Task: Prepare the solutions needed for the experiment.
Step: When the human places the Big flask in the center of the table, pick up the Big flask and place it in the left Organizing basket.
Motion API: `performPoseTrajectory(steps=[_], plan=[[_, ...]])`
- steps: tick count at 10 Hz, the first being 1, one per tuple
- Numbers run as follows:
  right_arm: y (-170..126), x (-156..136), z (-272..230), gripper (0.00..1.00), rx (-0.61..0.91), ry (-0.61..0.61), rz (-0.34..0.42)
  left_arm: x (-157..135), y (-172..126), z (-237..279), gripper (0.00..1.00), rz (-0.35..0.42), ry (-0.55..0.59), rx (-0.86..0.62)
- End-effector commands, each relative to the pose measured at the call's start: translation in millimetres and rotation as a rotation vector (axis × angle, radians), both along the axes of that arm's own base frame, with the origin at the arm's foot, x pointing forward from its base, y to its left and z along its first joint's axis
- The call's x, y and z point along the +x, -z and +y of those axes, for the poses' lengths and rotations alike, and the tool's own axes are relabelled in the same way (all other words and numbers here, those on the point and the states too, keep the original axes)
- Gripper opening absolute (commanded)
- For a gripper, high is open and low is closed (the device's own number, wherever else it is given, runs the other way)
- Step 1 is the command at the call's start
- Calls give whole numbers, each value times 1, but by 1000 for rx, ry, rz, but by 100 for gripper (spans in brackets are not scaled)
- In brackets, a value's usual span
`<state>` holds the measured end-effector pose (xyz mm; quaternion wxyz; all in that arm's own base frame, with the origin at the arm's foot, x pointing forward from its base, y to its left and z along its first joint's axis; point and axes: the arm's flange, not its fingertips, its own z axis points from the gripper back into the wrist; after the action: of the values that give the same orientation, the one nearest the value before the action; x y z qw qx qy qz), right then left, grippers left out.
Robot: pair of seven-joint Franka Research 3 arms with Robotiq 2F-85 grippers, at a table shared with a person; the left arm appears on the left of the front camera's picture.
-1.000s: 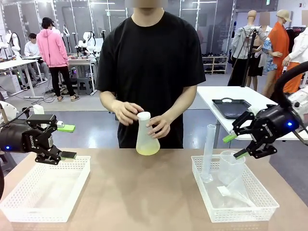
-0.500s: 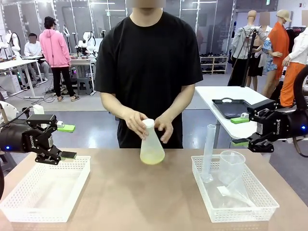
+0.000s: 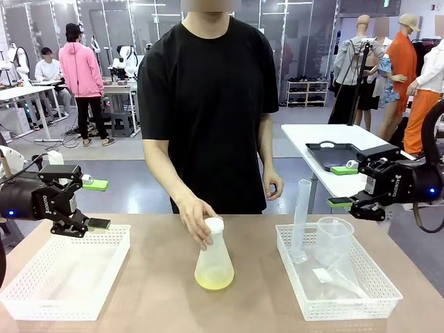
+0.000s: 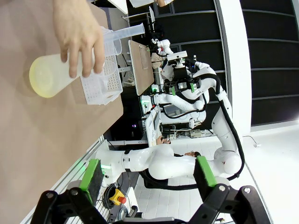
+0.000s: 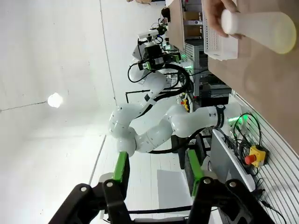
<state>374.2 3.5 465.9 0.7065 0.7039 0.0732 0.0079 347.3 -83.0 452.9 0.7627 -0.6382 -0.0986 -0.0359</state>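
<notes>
Since a second ago the conical flask [image 3: 214, 260] has come from the far edge, where both of the person's hands held it, to the middle of the tabletop [image 3: 149, 295], nearer the robot. It now appears to stand there. One person's hand [image 3: 198, 218] rests on its neck just below the white stopper [image 3: 214, 225]; the other hangs at the person's side. The right hand [image 3: 342, 187] was tilted over the right basket [image 3: 347, 309] and is now level, drawn back beyond its far right corner. Its jaws are apart and nothing is between them. The left hand [image 3: 97, 205] has not moved and is wide open, empty, above the left basket [image 3: 69, 232]. The solution [image 3: 214, 279] is a shallow yellow-green layer at the flask bottom. Judgement: the flask is light, thin translucent plastic that is likely smooth and somewhat yielding, and bottom-weighted by the liquid. The narrow neck under the stopper is the best place to take hold. The cone is too wide and would slip. Keep it upright, as the stopper's seal is untested.
</notes>
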Motion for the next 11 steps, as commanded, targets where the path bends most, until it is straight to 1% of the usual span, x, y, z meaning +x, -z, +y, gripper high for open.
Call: performPoseTrajectory(steps=[1,2,3,4,5,6,7,8,11], plan=[[1,-2,1,61,20,13,-5,0,-2,-1,100,2,8,-13],[2,-3,2,61,31,-4,3,0,-2,-1,100,2,8,-13],[1,-5,5,81,8,-26,-4,0,-2,-1,100,2,8,-13],[0,-6,7,81,-5,-23,-17,0,-2,-1,100,2,8,-13],[-1,-7,9,100,-8,-20,-11,0,-2,-1,100,2,8,-13],[-2,-5,10,83,-33,-2,11,0,-2,-1,100,2,8,-13],[-4,-3,13,83,-74,32,59,0,-2,-1,100,2,8,-13],[0,-2,9,83,-8,-20,2,0,-2,-1,100,2,8,-13],[0,-2,9,83,-8,-20,2,0,-2,-1,100,2,8,-13]])
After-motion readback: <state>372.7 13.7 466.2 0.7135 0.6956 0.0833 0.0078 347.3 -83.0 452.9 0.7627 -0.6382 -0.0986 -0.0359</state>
